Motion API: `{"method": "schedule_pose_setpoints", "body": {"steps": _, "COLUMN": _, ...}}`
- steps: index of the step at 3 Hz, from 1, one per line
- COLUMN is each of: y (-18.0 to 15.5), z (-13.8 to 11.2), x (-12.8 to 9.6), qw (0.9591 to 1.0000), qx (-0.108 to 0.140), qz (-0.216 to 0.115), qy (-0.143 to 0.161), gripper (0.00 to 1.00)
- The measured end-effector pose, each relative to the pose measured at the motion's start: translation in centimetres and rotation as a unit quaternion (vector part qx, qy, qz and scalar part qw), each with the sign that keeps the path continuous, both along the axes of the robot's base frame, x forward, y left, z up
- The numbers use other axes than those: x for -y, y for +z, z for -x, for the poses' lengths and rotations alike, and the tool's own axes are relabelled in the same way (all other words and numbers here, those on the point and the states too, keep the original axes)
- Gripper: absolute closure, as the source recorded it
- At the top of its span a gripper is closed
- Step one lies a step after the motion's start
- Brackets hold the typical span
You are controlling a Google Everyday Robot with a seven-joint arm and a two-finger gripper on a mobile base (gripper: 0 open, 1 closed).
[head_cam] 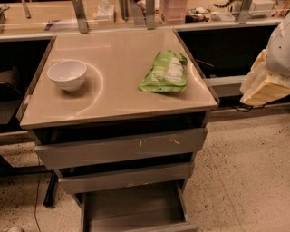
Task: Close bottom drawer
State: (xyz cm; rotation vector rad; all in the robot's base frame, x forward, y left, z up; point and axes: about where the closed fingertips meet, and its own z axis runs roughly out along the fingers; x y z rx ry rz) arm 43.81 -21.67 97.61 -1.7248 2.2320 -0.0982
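Bottom drawer stood pulled out at the foot of the cabinet, the lowest and narrowest of 3 grey drawers. Its shallow grey tray was open to view and looked bare. The flat front was cut off by the lower frame edge.

Above it was the mid drawer, w/ a plain grey front and a dark gap over it. Over that was the top drawer, the widest, w/ white scratch marks right of centre and another dark gap under the tabletop.

The beige tabletop carried 2 things, well apart:
- White bowl, upright, on the left side.
- Green bag, lying flat on the right side, near the right edge.

Gripper was at the far right edge of the frame, a cream-coloured piece below a white arm section. It hung beside the cabinet well above tabletop height, well apart from all 3 drawers and touching nothing visible. Spread or pressed together: couldn't tell.

Speckled floor lay to the right of the cabinet. A thin cable ran down the left side. A cluttered bench crossed the back.
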Motion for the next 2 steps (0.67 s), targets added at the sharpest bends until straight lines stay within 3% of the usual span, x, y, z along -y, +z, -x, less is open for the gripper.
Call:
{"method": "schedule_pose_setpoints", "body": {"steps": 1, "y": 0.0, "z": 0.0, "x": 0.0, "qw": 1.0, "qx": 0.0, "qz": 0.0, "qy": 0.0, "gripper": 0.88}}
{"method": "schedule_pose_setpoints", "body": {"steps": 2, "y": 0.15, "z": -0.05, "x": 0.15, "qw": 1.0, "qx": 0.008, "qz": 0.003, "qy": -0.002, "gripper": 1.0}}
